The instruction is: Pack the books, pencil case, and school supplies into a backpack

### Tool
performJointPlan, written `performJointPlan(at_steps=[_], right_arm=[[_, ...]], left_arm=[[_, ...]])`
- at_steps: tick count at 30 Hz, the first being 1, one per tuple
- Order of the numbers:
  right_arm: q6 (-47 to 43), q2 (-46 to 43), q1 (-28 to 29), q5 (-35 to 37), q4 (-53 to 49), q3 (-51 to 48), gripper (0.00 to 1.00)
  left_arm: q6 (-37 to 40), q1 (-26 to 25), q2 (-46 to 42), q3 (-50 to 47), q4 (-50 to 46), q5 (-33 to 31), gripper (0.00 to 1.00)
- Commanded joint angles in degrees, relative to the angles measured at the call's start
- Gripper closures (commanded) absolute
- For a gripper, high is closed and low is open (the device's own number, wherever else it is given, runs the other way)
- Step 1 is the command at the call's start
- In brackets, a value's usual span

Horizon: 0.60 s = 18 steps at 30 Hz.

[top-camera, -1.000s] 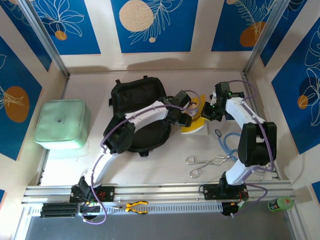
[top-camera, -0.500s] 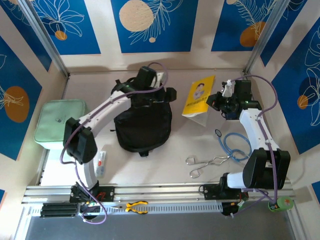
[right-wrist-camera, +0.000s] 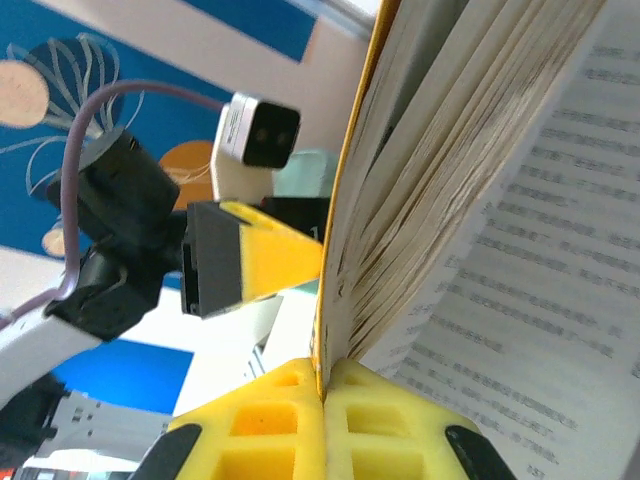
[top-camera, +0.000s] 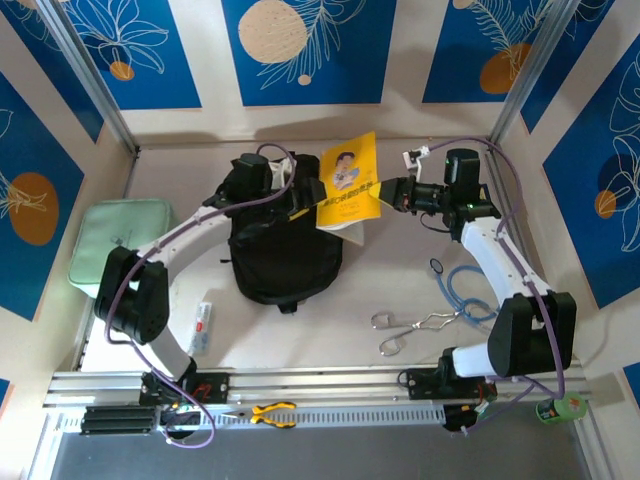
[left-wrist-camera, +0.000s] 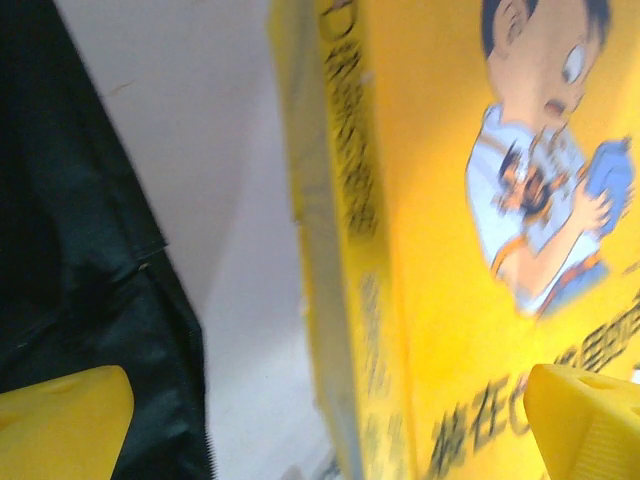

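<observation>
A yellow book (top-camera: 347,182) with a cartoon boy on its cover hangs in the air, tilted, just right of the black backpack (top-camera: 285,255). My right gripper (top-camera: 388,195) is shut on its edge. In the right wrist view (right-wrist-camera: 325,385) the pads pinch the cover and a few pages, and the other pages fan out. My left gripper (top-camera: 304,206) stands open beside the book over the backpack's upper right corner. In the left wrist view (left-wrist-camera: 325,430) the book's spine (left-wrist-camera: 345,230) lies between the wide-apart fingertips (left-wrist-camera: 60,425), with the backpack's zip edge (left-wrist-camera: 120,300) at the left.
A mint-green pouch (top-camera: 120,248) lies at the left wall. A white tube (top-camera: 203,325) lies near the left arm. Metal scissors-like tongs (top-camera: 415,330) and a blue looped cord (top-camera: 468,290) lie in front of the right arm. Yellow pliers (top-camera: 272,412) rest on the front rail.
The right gripper has lifted the yellow book off the table and carried it left toward the backpack. The left gripper has opened wide and come alongside the book.
</observation>
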Motion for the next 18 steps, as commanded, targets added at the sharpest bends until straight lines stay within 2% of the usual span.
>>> performJointPlan(at_steps=[1,4,8,18], right_arm=[[1.2,0.8,1.3,-6.3,5.9,0.8,1.0],[0.8,1.3,2.7,-7.8,6.6,1.0,1.0],[-0.2,1.9,3.7,-8.3,6.2,1.1,1.0],[-3.5,4.1,2.6,-5.7,-0.5,1.4,1.0]], left_arm=[[-5.5,1.2,-0.8,-1.5,9.3,5.6,0.01],[-8.4,1.2,0.8,-0.8,12.8,8.1,0.06],[-10.5,1.6,2.3,-0.3,16.5,10.1,0.18],[-7.8,3.0,2.4,1.2,12.2,8.0,0.51]])
